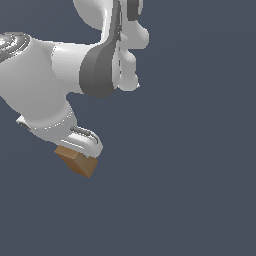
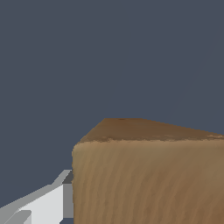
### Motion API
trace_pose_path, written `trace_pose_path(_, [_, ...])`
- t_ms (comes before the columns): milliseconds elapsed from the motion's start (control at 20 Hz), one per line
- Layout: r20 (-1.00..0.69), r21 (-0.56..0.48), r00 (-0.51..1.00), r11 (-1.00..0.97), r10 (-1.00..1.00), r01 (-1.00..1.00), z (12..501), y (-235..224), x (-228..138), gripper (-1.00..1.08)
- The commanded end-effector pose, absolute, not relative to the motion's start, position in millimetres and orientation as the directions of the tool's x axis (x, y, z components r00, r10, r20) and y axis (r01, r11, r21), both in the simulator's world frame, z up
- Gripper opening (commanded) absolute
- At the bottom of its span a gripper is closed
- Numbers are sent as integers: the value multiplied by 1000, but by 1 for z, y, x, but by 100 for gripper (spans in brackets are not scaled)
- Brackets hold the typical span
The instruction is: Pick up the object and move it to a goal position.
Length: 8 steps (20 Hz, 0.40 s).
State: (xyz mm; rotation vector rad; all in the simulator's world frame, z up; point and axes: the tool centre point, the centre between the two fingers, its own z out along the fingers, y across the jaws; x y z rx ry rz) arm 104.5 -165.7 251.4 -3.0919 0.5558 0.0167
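Cube up close: the brown wood cube (image 2: 148, 175) fills much of the wrist view, so it sits right under the wrist camera.
White finger: one finger (image 2: 48, 203) of the pincer touches the cube's side in the wrist view. The other finger is out of that picture.
Arm: the big white arm (image 1: 45, 85) comes in from the exterior view's left and bends down to the cube.
Pincer: the pincer (image 1: 79, 150) sits right on top of the cube (image 1: 77, 162), and the cube sticks out below it. It looks closed on the cube and holding it.
Where the cube is: tucked in the pincer, low in the exterior view and toward that view's left.
Surface: all around is plain dark blue-gray (image 1: 190, 190). No shadow or edge shows, so I cannot tell if the cube is lifted or resting.
Done so far: I think the grab is done.
Left to do: I think the cube needs to be carried to the goal spot. No goal mark shows in either picture, so I cannot tell how far away it is.
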Motion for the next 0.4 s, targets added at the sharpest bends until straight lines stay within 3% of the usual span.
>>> trace_pose_path(0, [0,0,938,-938,-346,-346,262,-172,107,-100])
trace_pose_path(350, [0,0,938,-938,-347,-347,263,-174,108,-100])
